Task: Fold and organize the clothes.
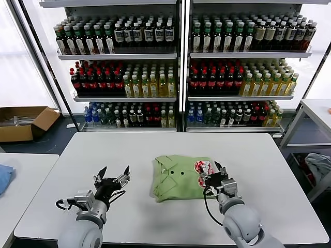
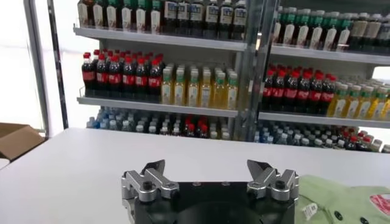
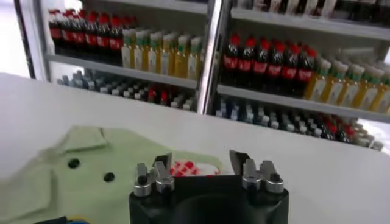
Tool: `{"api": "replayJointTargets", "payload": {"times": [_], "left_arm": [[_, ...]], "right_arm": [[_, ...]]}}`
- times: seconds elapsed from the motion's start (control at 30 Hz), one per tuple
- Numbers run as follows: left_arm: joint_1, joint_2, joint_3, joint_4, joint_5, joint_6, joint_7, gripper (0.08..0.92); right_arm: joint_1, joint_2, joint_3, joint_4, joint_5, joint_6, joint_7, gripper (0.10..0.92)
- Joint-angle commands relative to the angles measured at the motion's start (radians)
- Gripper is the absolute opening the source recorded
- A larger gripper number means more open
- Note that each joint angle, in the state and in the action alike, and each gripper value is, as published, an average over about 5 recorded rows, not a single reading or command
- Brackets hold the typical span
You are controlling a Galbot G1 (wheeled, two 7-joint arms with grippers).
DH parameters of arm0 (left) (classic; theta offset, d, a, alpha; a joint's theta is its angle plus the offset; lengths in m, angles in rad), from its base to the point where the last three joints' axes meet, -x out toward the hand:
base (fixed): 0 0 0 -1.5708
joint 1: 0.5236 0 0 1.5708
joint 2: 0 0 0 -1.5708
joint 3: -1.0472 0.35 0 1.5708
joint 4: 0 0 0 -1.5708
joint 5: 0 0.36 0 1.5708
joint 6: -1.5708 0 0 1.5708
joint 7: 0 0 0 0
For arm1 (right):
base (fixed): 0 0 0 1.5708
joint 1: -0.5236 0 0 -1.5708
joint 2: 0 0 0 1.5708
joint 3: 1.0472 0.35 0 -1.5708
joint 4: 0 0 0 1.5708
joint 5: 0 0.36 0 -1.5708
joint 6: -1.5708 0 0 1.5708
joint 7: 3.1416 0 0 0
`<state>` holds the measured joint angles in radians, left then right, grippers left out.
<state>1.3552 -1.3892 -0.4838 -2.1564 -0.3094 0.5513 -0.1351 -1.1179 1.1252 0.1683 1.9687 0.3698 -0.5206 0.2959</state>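
Observation:
The clothes are one light green polo shirt [image 1: 178,178], lying folded in the middle of the white table [image 1: 269,170], its collar and dark buttons to the left and its red-and-white print [image 1: 203,166] to the right. My right gripper [image 1: 213,174] stands open at the shirt's right edge, just by the print. In the right wrist view its fingertips [image 3: 164,159] are apart above the shirt [image 3: 91,170] and the print [image 3: 183,167] shows between them. My left gripper [image 1: 114,173] is open over bare table, left of the shirt. It [image 2: 206,165] holds nothing, and the shirt [image 2: 341,198] lies off to one side.
Shelves of bottles [image 1: 181,67] fill the background behind the table. A cardboard box [image 1: 23,121] sits on the floor at far left. A blue cloth [image 1: 4,178] lies on the side table at left, and a grey cloth [image 1: 318,168] lies in a dark crate at right.

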Motion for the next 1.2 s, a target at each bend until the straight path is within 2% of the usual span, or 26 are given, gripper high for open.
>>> {"api": "replayJointTargets", "payload": {"times": [0.03,0.13,0.23,0.43,0.67,0.8,1.2], "left_arm": [[0.037,-0.001,-0.010,-0.030,0.011,-0.020,0.016,0.823],[0.054,0.002,-0.020,-0.043,0.028,-0.043,0.025,0.823],[0.070,0.003,-0.025,-0.047,0.047,-0.074,0.040,0.823],[0.087,-0.004,-0.028,-0.049,0.073,-0.148,0.059,0.823],[0.090,-0.020,-0.039,-0.057,0.077,-0.218,0.052,0.823],[0.077,-0.026,-0.056,-0.053,0.070,-0.243,0.046,0.823],[0.080,-0.029,-0.063,-0.041,0.079,-0.226,0.046,0.823]], "right_arm": [[-0.001,0.216,-0.032,-0.142,0.021,0.032,0.088,0.709],[-0.007,0.224,-0.024,-0.163,0.092,0.009,0.130,0.789],[-0.020,0.223,-0.009,-0.159,0.132,0.005,0.141,0.818],[-0.046,0.186,0.038,-0.030,0.123,0.030,0.109,0.823],[-0.108,0.026,0.179,0.179,-0.140,0.089,0.035,0.823],[-0.237,-0.064,0.315,0.227,-0.115,0.116,0.052,0.823],[-0.328,0.045,0.357,0.232,-0.098,0.152,0.088,0.823]]}}
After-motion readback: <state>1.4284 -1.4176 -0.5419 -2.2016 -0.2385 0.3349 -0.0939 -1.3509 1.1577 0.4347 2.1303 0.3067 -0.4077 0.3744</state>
